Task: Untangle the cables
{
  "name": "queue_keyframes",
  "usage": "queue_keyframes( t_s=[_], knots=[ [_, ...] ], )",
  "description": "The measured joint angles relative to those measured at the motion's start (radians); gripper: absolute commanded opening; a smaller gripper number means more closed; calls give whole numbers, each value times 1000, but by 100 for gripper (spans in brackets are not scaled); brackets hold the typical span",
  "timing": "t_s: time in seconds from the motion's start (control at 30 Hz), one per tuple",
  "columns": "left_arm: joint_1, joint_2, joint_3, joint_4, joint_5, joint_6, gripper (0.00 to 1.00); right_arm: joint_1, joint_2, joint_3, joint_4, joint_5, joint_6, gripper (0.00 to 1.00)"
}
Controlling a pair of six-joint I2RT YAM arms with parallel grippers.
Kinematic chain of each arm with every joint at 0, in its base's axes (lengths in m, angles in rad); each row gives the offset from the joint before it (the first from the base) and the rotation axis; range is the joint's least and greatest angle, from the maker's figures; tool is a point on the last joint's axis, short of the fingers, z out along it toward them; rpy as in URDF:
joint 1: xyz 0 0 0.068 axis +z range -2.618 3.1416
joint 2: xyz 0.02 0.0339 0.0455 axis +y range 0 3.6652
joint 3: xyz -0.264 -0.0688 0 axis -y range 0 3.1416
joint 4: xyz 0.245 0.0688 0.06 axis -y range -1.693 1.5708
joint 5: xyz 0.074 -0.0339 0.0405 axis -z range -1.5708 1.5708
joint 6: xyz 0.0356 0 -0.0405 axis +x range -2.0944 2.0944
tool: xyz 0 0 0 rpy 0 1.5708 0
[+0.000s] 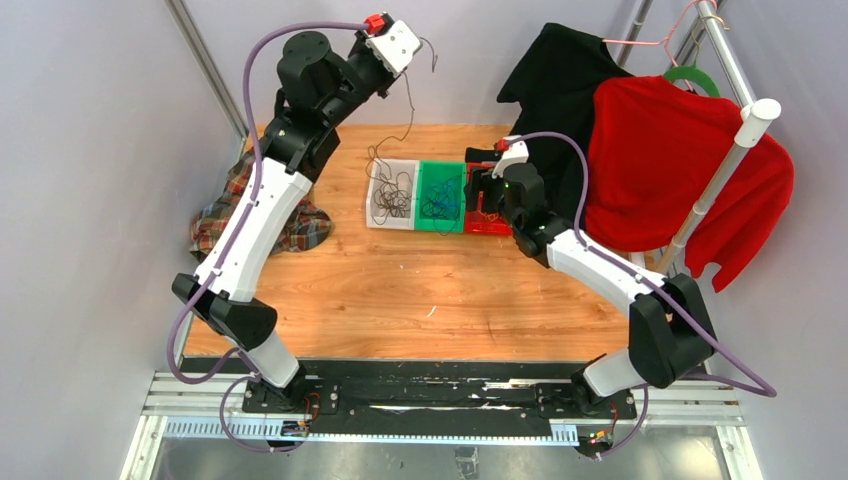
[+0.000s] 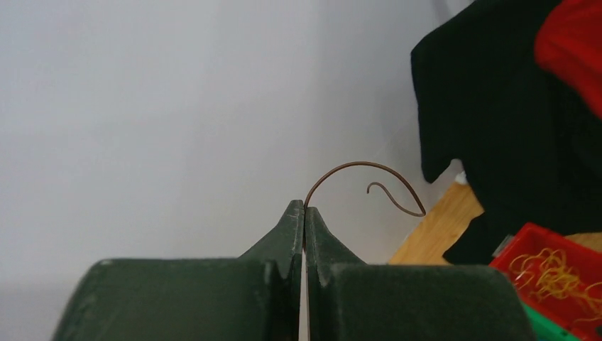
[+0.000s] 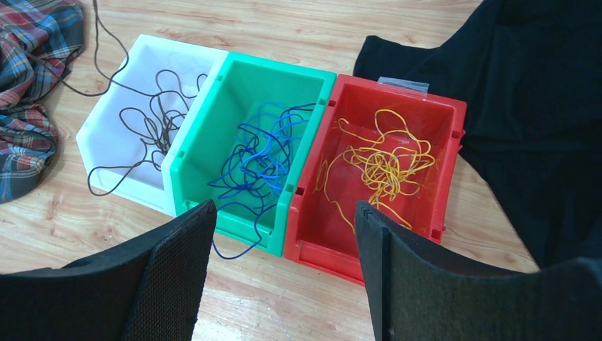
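The cables lie sorted in three bins: dark brown wires (image 3: 149, 124) in a white bin (image 3: 106, 121), blue wires (image 3: 255, 153) in a green bin (image 3: 206, 128), yellow-orange wires (image 3: 383, 156) in a red bin (image 3: 444, 167). My left gripper (image 2: 304, 207) is raised high at the back left and shut on one dark brown wire (image 2: 362, 168), which hangs down (image 1: 408, 110) toward the white bin (image 1: 377, 190). My right gripper (image 3: 284, 220) is open and empty, hovering just in front of the green and red bins.
A plaid cloth (image 1: 225, 215) lies at the table's left. A black garment (image 1: 560, 90) and a red shirt (image 1: 680, 170) hang on a rack at the back right. One blue wire loop (image 3: 234, 250) spills over the green bin's front onto the wood.
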State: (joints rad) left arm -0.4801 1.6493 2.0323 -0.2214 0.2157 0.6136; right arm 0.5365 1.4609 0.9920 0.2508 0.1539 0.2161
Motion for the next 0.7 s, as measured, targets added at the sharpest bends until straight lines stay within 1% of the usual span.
queue_keyframes(
  t_s=[0.17, 0.33, 0.43, 0.57, 0.7],
  knots=[
    [-21, -3, 22, 2, 44, -89, 0, -16, -4, -11, 6, 0, 13, 71],
    [-26, -5, -4, -7, 54, -121, 0, -22, -9, -24, 8, 0, 24, 71],
    [-26, -20, -66, -5, 45, -112, 0, -23, -10, -25, 11, -1, 26, 71],
    [-14, -45, -190, -5, 14, -69, 0, -24, -10, -31, 15, -1, 27, 71],
    [25, -51, -321, 5, -39, 0, 0, -32, -12, -40, 15, -5, 27, 71]
  ],
)
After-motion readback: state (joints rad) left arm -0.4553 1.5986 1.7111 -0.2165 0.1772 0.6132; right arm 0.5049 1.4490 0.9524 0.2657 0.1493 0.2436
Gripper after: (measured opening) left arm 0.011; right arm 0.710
